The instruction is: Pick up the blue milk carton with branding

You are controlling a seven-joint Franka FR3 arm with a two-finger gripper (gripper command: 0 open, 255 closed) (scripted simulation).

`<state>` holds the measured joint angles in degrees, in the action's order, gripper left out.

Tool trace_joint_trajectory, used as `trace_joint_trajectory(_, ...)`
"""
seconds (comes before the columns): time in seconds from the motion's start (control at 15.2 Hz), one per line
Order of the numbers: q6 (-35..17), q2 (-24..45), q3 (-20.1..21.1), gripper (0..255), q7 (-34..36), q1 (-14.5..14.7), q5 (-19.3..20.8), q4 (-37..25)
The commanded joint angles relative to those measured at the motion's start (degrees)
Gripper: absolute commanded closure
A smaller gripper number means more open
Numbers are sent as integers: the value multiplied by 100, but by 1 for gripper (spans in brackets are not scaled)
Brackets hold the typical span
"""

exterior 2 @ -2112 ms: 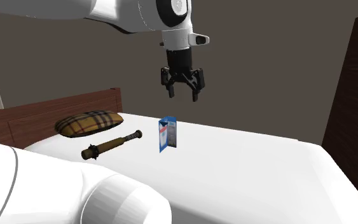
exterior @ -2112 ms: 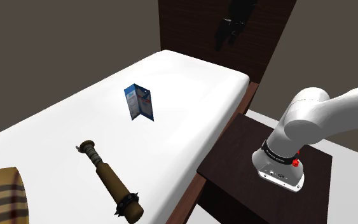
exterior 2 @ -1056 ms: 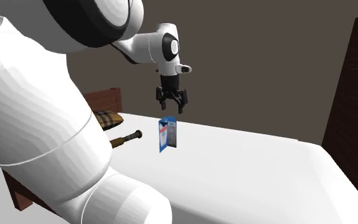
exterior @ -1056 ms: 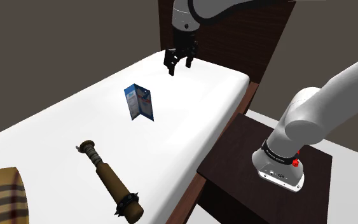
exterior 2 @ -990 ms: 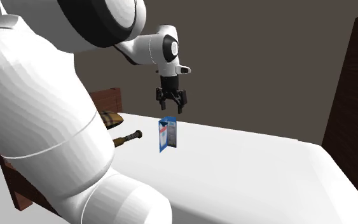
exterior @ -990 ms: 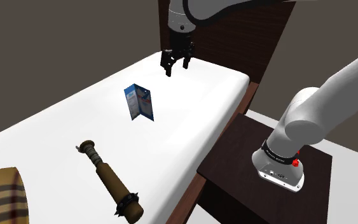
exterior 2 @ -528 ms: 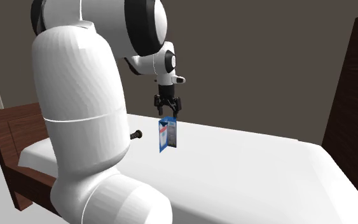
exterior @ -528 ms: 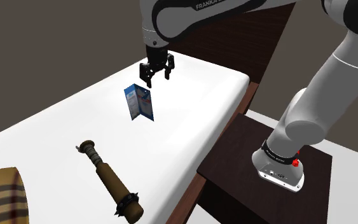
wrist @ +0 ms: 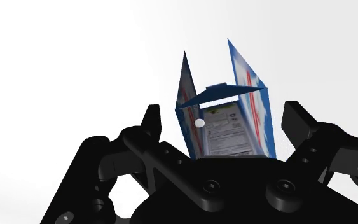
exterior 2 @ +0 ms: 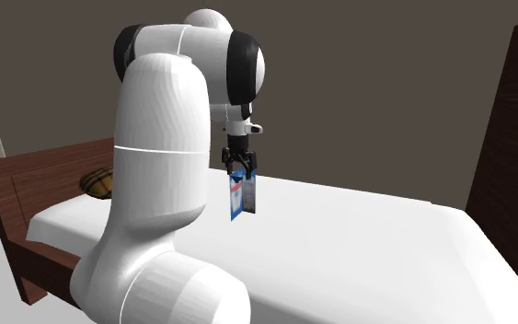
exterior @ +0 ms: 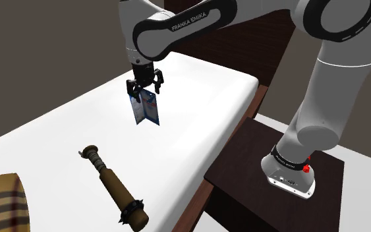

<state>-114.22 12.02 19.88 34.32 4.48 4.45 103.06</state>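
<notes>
The blue milk carton (exterior: pixel 147 111) stands upright on the white bed (exterior: pixel 197 86), about in the middle of the mattress, and the jaws are at its top, one finger on each side. In the wrist view the two black fingers (wrist: pixel 151 121) stand wide apart with the carton (wrist: pixel 231 130) between them, and a thin strip of white bed is visible between each finger and the carton wall. So the jaws are open and they hold nothing. The black body of the hand covers the lower part of the carton in this view. The label on the carton is white with small print and some red marks, but the words are too small to read. In the shoulder view the fingers hide the upper edge of the carton, so the contact cannot be judged there. A brown club-like object (exterior: pixel 114 186) lies on the bed, well apart from the carton, toward the shoulder view's lower left. A plaid pillow (exterior: pixel 2 204) is cut off by the corner of that picture. In the second exterior view the white arm (exterior 2: pixel 155 184) stands in front of the bed (exterior 2: pixel 358 239) and covers most of the pillow (exterior 2: pixel 96 182), while the carton (exterior 2: pixel 242 198) is seen just under the hand.
</notes>
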Motion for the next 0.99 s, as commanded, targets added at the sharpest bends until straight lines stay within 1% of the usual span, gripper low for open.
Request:
trace_joint_trajectory(0.0,-116,81,-2,0,35,17,31,43)
trace_joint_trajectory(0.26,-433,200,-17,0,71,27,85,250)
trace_joint_trajectory(0.4,-433,199,-17,0,71,27,85,250)
trace_joint_trajectory(0.46,-426,217,-19,255,72,28,91,226)
trace_joint_trajectory(0.92,-423,218,-19,255,72,28,91,222)
